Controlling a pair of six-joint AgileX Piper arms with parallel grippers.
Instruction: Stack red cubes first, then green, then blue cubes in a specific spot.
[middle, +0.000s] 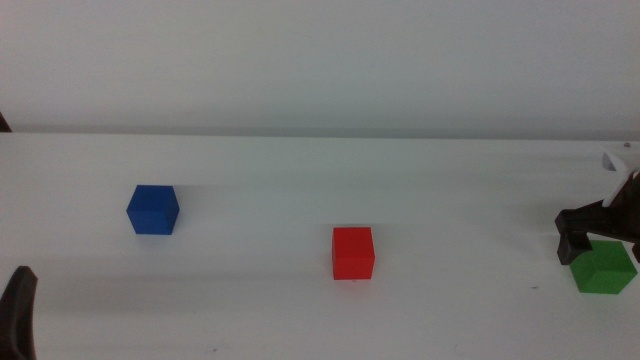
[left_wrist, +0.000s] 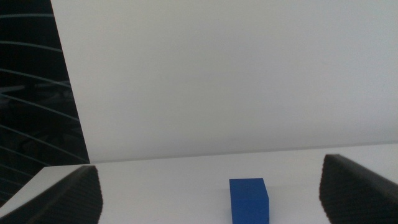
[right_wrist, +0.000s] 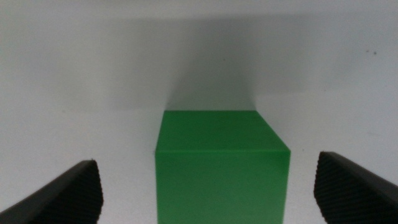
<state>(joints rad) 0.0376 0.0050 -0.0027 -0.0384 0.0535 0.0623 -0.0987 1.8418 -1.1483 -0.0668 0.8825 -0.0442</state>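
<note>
The red cube (middle: 353, 252) rests alone on the white tabletop near the middle. To its left, farther back, sits the blue cube (middle: 152, 209); in the left wrist view this blue cube (left_wrist: 249, 199) lies ahead of the open left gripper (left_wrist: 211, 193), well clear of both jaws. That left gripper (middle: 18, 310) waits at the table's front left corner. At the right edge, the green cube (middle: 604, 270) stands under the right gripper (middle: 598, 240). The right wrist view shows the green cube (right_wrist: 221, 162) centred between the open right gripper (right_wrist: 211, 186), whose jaws are spread wide and not touching it.
The white table (middle: 320, 160) runs back to a pale wall. In the left wrist view a dark area (left_wrist: 31, 93) lies beyond the table's side edge.
</note>
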